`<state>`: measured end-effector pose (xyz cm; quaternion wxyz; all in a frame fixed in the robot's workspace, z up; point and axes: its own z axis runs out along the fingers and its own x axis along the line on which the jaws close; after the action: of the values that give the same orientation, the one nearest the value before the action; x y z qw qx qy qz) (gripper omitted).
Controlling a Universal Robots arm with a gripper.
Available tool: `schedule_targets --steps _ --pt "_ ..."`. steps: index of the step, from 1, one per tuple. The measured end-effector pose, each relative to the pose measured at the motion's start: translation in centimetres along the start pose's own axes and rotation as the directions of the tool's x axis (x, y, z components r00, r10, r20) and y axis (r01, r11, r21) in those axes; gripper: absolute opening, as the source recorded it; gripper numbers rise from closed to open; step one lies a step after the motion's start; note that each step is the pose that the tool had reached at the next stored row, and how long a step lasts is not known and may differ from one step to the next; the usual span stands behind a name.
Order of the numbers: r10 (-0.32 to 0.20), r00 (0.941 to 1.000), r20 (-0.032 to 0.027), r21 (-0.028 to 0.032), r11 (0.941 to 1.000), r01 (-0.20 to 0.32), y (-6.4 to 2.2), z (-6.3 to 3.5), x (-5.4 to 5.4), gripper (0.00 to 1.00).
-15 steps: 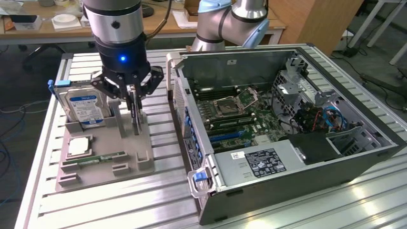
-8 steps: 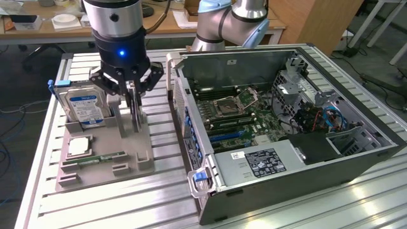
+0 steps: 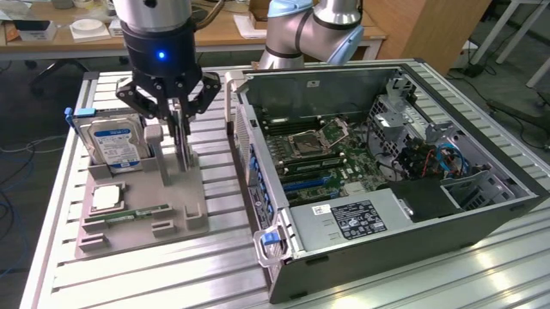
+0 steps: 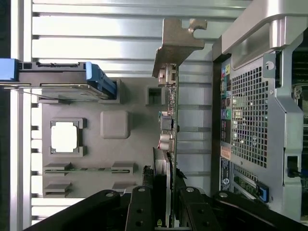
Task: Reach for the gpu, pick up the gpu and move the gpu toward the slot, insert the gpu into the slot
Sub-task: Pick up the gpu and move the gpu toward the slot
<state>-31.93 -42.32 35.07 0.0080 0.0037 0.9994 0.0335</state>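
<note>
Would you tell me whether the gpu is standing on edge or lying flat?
On edge: the gpu is held upright in the gripper, thin edge up.

The gpu (image 4: 168, 125) bore a dull silvery metal bracket (image 4: 179, 41); the tray (image 4: 130, 159) looked matt grey plastic, the table (image 4: 96, 21) ribbed brushed metal.

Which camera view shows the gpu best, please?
The wrist view: the gpu shows its silvery bracket and connectors along one edge. In the exterior view it is a thin dark edge, upright above the grey tray, between the fingers of the pincer.
</note>
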Motion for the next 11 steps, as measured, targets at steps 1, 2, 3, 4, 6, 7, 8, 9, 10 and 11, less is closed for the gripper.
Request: schedule_targets --steps 1,2,3,4,6,7,8,9,10,11 --pt "0.000 1.0000 -0.0001 0.0010 1.0000 0.000 0.02 -0.29 0.0 0.27" --pt "0.000 1.0000 0.0000 0.0014 1.0000 0.000 0.04 -0.57 0.0 0.27" --pt "0.000 1.0000 -0.0001 0.0020 1.0000 0.000 0.06 -0.86 0.0 0.27" --pt "0.000 1.0000 0.0001 0.0020 1.0000 0.000 0.08 -1.19 0.0 0.27" --pt "0.000 1.0000 0.0000 0.0021 1.0000 0.000 0.13 -1.95 0.0 0.27" --pt "0.000 1.0000 0.0001 0.0020 1.0000 0.000 0.16 -2.37 0.0 0.27" --pt "0.000 1.0000 0.0001 0.0020 1.0000 0.000 0.19 -2.76 0.0 0.27" --pt "0.000 1.0000 0.0000 0.0021 1.0000 0.000 0.21 -3.14 0.0 0.27" --pt "0.000 1.0000 0.0001 0.0021 1.0000 0.000 0.23 -3.42 -0.1 0.27" --pt "0.000 1.0000 0.0000 0.0021 1.0000 0.000 0.25 -3.66 -0.1 0.27"
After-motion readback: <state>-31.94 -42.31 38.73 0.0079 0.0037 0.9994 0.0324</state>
